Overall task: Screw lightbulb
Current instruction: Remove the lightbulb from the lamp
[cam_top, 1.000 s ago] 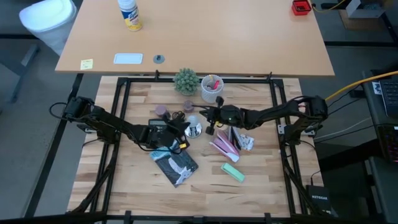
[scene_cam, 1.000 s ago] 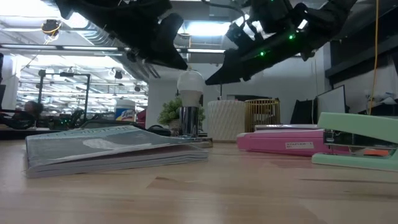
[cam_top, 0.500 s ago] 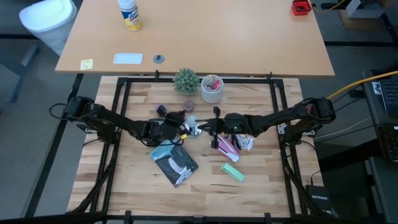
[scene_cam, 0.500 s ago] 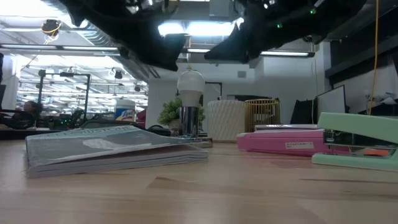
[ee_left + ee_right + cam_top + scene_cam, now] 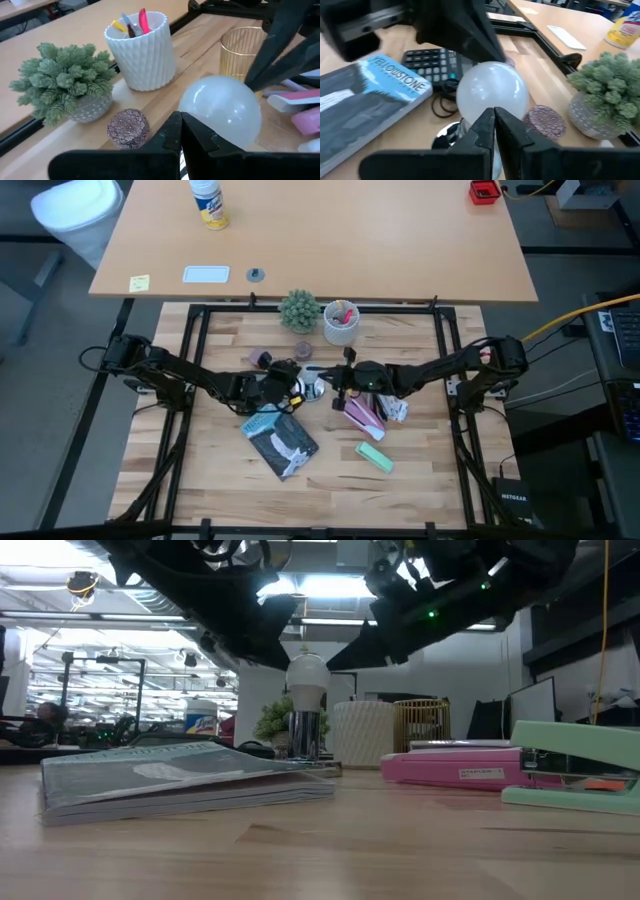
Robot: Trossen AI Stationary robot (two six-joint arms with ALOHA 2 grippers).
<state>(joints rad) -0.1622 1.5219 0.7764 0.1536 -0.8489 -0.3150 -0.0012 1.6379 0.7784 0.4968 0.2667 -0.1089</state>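
Observation:
The frosted white lightbulb (image 5: 307, 676) stands upright with its screw end in a shiny silver socket (image 5: 303, 736) at the table's middle (image 5: 313, 383). My left gripper (image 5: 296, 387) is shut just left of the globe, and its closed fingers (image 5: 180, 131) point past the bulb (image 5: 222, 111). My right gripper (image 5: 334, 387) is shut just right of the globe, with its closed fingers (image 5: 492, 127) in front of the bulb (image 5: 492, 92). My left gripper's shut tip stands at the globe's upper left side (image 5: 292, 658), slanting down from the table's left; I cannot tell whether it touches. My right gripper's shut tip stands at the globe's right side (image 5: 326, 667), slanting down from the right; I cannot tell whether it touches.
A Yellowstone book (image 5: 283, 442) and a calculator (image 5: 432, 62) lie near the left gripper. A pink stapler (image 5: 360, 415) and a green stapler (image 5: 375, 456) lie to the right. A plant (image 5: 299, 309), a white pen cup (image 5: 341, 320) and a gold wire cup (image 5: 245, 47) stand behind.
My right gripper drew up and toward the table's right edge, away from the bulb, then came back down beside the globe. My left gripper went a little toward the far edge and closer to the bulb. The bulb has stayed upright in place.

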